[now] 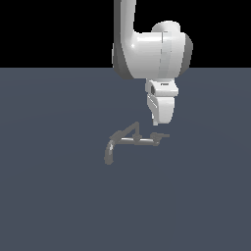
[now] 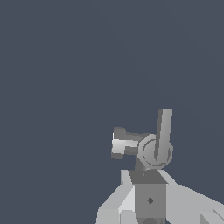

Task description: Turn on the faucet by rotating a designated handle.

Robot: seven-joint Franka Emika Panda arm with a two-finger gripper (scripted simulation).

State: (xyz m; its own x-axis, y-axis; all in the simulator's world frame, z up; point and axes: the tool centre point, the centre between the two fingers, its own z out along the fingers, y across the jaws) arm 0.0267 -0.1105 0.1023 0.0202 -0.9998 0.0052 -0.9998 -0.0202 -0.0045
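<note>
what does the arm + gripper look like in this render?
Glossy white rounded arm with a dark grey joint cap on the exterior view's right. Below it, a white tapered gripper on a blocky white hand with a small dark recess. The wrist view shows angular pale-grey finger parts. No cables or markings visible.

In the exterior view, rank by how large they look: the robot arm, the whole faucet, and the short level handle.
1. Robot arm: by far the largest.
2. Faucet: small, with its curved spout toward the exterior view's left.
3. Handle: smallest, a short lever just below the gripper.
</note>
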